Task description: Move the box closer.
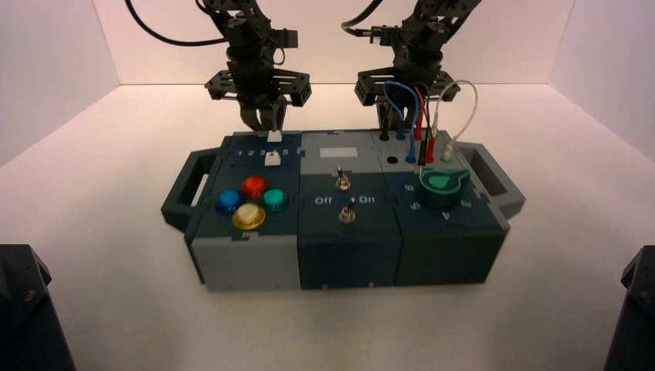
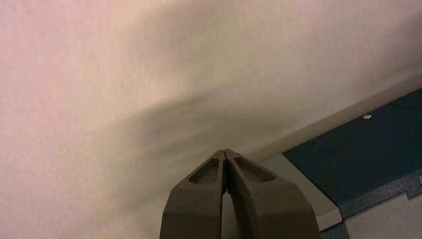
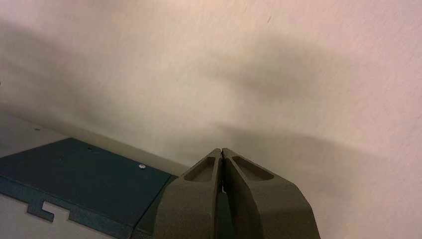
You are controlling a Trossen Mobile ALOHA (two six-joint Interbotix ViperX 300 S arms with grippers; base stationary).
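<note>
The box (image 1: 347, 247), a wide dark teal and grey panel with side handles, stands mid-table in the high view. On its top are four coloured buttons (image 1: 249, 202) at the left, two toggle switches (image 1: 345, 197) in the middle, and a green dial (image 1: 443, 184) with plugged wires (image 1: 421, 116) at the right. My left gripper (image 1: 265, 121) hangs shut just behind the box's far left edge. My right gripper (image 1: 384, 116) is shut behind its far right part, next to the wires. In the wrist views, each shut gripper (image 2: 225, 152) (image 3: 221, 150) holds nothing, with the box's teal back face (image 2: 368, 144) (image 3: 84, 174) beside it.
White table surface (image 1: 116, 309) lies in front of the box, and white walls enclose the back and sides. Two dark arm bases sit at the near corners (image 1: 27, 309) (image 1: 633, 309). The box's handles (image 1: 189, 189) (image 1: 494, 178) stick out at either end.
</note>
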